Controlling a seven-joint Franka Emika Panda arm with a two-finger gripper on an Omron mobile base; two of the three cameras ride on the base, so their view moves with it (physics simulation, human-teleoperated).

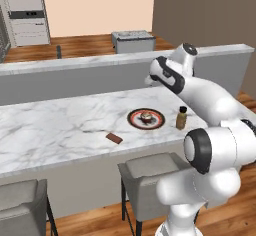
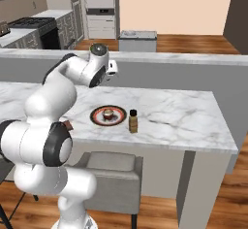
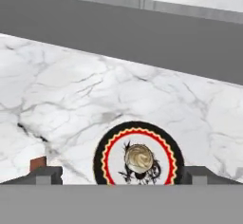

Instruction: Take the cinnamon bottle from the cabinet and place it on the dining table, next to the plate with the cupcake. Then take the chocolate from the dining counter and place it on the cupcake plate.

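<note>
Marble dining table [image 1: 60, 125], bottle [image 1: 181, 117] beside plate [image 1: 146, 118]

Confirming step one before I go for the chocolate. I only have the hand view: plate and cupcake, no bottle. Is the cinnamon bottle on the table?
Observer: Yes. The cinnamon bottle stands upright on the dining table, right of the plate in both base views.
Operator: Touching the plate?
Observer: No. Bare marble shows between them in both base views.
Operator: And the chocolate?
Observer: The chocolate lies flat on the marble on the plate's other side, nearer the front edge, apart from the plate.
</note>
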